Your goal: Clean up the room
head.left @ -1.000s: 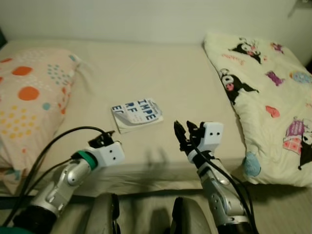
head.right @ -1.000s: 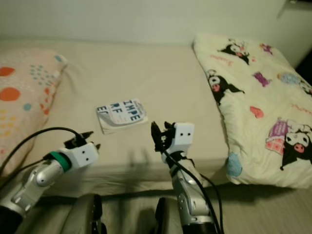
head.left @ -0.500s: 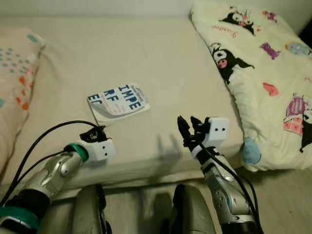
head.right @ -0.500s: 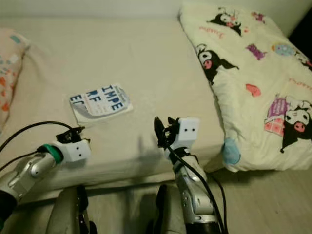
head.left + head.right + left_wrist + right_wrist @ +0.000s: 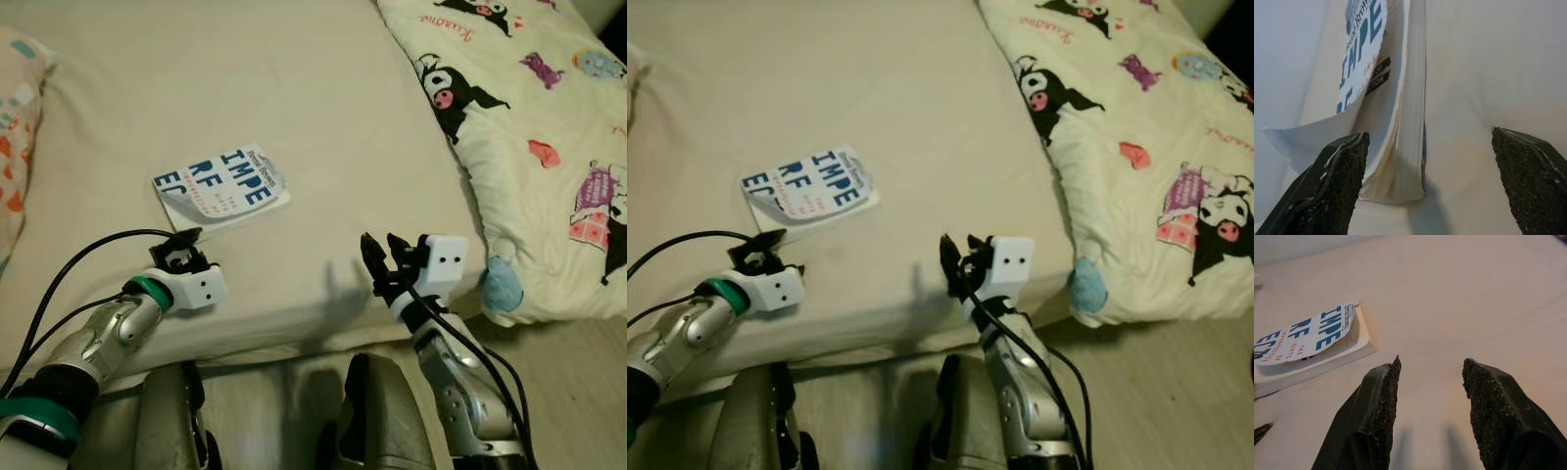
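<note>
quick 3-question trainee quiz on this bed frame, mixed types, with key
1. True or false: the book lies on the bed with its cover curling up.
2. Which pincer is nearer the book? A) left pincer B) right pincer
3. Fill in: the cartoon-print blanket lies on the robot's ____ side.

Key: 1 true; 2 A, open, fingers at the book's near edge; 3 right.
</note>
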### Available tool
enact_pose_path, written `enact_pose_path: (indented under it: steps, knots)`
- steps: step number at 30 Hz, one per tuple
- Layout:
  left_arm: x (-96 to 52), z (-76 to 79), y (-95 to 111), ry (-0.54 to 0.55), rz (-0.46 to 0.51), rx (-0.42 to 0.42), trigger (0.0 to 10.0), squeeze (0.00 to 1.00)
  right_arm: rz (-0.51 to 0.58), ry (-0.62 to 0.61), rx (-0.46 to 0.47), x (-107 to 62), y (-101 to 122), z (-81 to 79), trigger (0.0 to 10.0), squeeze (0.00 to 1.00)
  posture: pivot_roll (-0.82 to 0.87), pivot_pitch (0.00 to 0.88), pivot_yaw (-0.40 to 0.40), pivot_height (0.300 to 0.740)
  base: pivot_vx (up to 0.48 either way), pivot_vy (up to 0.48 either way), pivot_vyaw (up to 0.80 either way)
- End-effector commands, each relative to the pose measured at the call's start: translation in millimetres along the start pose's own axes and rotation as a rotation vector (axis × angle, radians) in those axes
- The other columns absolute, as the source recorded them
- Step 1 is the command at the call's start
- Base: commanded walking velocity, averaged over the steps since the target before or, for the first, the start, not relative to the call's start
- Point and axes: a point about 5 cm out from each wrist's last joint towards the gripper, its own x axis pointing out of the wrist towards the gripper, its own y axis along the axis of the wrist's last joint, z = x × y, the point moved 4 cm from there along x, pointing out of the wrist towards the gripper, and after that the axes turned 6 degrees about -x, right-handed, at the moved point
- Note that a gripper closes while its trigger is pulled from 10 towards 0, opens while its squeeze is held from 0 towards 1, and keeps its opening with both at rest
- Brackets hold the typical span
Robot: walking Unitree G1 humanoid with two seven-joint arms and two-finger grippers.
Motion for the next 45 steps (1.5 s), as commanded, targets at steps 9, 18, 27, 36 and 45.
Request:
enact_pose_path:
  steps: [9,18,27,36,45]
  knots:
    - [-3.7,-3.3,-17.3,0.057,-0.067,0.12,10.0,0.0,-0.037,-0.022,-0.009,-12.3,-2.1,7.9,10.0,0.0,-0.05,0.302,-0.091,0.5,0.0,0.0,0.0]
    - [-13.0,-26.3,-58.9,0.119,-0.276,0.257,7.6,0.0,-0.063,-0.034,-0.02,-21.4,-1.8,11.5,10.0,0.0,-0.07,0.316,-0.097,0.5,0.0,0.0,0.0]
    - [-24.4,-45.7,-81.9,0.154,-0.387,0.324,0.0,0.0,-0.074,-0.027,-0.025,-22.7,-0.7,10.4,10.0,0.0,-0.08,0.324,-0.11,0.5,0.0,0.0,0.0]
    - [-31.3,-55.9,-84.8,0.233,-0.372,0.362,0.0,0.0,-0.089,-0.018,-0.023,-24.1,-2.2,8.1,10.0,0.0,-0.07,0.325,-0.112,0.5,0.0,0.0,0.0]
    - [-39.2,-62.6,-87.6,0.327,-0.385,0.331,0.0,0.0,-0.085,-0.01,-0.007,-19.4,-4.1,2.7,10.0,0.0,-0.04,0.303,-0.087,0.5,0.0,0.0,0.0]
